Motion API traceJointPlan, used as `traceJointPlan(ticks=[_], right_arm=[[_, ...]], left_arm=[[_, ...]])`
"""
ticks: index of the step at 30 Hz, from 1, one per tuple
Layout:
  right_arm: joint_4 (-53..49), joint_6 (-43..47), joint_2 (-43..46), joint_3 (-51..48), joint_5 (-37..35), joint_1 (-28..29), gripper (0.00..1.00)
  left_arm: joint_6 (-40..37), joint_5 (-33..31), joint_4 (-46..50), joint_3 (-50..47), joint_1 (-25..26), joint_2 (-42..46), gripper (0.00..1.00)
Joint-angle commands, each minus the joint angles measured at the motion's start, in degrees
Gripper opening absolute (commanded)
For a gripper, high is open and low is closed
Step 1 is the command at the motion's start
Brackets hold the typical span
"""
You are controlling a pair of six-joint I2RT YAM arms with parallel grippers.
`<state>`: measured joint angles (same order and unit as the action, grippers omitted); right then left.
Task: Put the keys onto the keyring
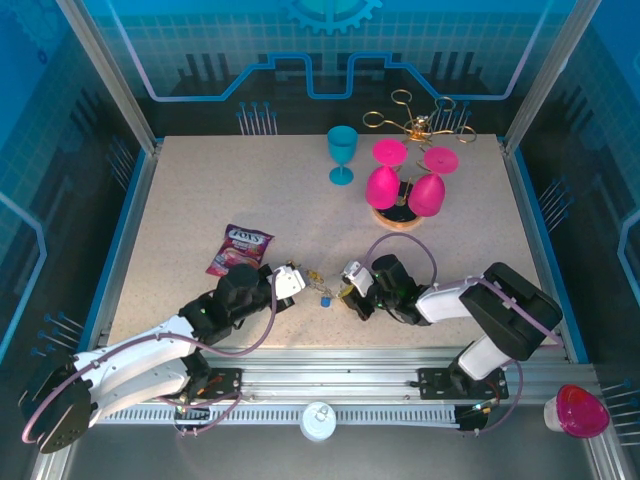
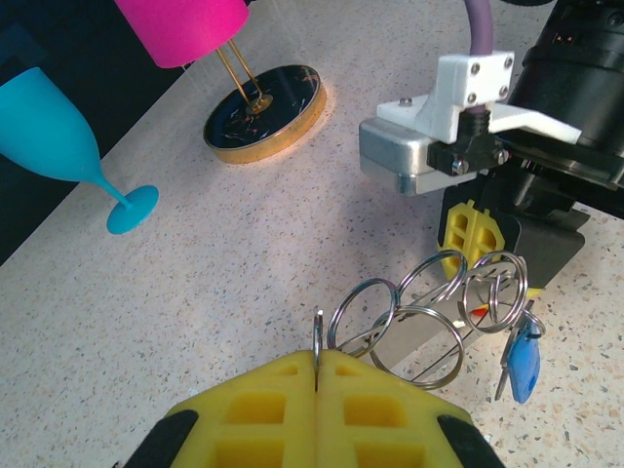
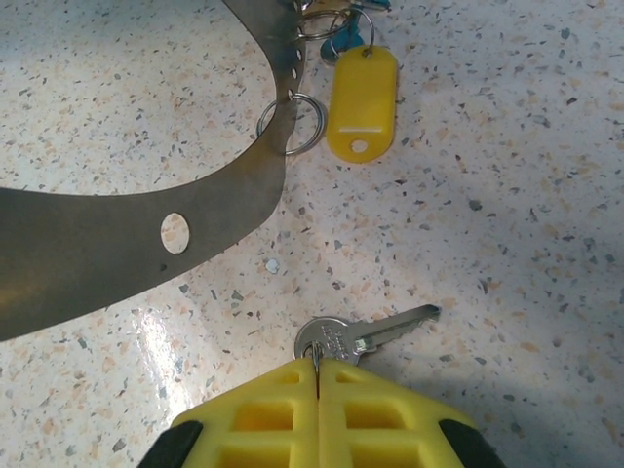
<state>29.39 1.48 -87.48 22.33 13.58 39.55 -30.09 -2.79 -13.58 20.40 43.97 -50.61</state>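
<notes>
Lower centre, the right end effector (image 3: 319, 370) pinches a silver key (image 3: 363, 335) — the left end effector (image 2: 318, 361) clamps the keyring (image 2: 414, 336) edge-on.

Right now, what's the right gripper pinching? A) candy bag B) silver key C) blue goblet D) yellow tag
B: in the right wrist view the right gripper is shut on the round head of the silver key, whose blade lies flat on the table. The yellow tag lies apart from it, untouched.

One teal goblet (image 1: 341, 150), one packet (image 1: 240, 248), two end effectors (image 2: 317, 372) (image 3: 319, 374).
</notes>
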Motion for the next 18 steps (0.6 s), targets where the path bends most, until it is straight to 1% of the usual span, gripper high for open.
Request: traceJointPlan(ticks=[1, 7, 12, 14, 18], right_arm=[[-1.5, -1.14, 5.36, -0.45, -2.03, -0.75, 0.0], [-11.65, -3.27, 14.88, 0.92, -8.93, -0.69, 0.0], [-20.27, 0.58, 21.08, 3.39, -10.32, -0.26, 0.0], [-21.42, 2.38, 23.38, 4.15, -9.69, -0.56, 0.0], [-24.66, 7.38, 24.58, 7.36, -4.77, -0.71, 0.0]], left_arm=[[0.2, 0.67, -1.33, -0.32, -0.46, 0.16, 0.0], [-0.19, 3.27, -0.47, 0.08, -0.48, -0.3, 0.0], [-0.39, 7.52, 0.77, 0.69, -0.54, -1.07, 0.0], [-0.5, 9.24, 0.66, 0.69, -0.49, -0.99, 0.0], [-0.51, 11.77, 2.01, 1.21, -0.49, -1.03, 0.0]])
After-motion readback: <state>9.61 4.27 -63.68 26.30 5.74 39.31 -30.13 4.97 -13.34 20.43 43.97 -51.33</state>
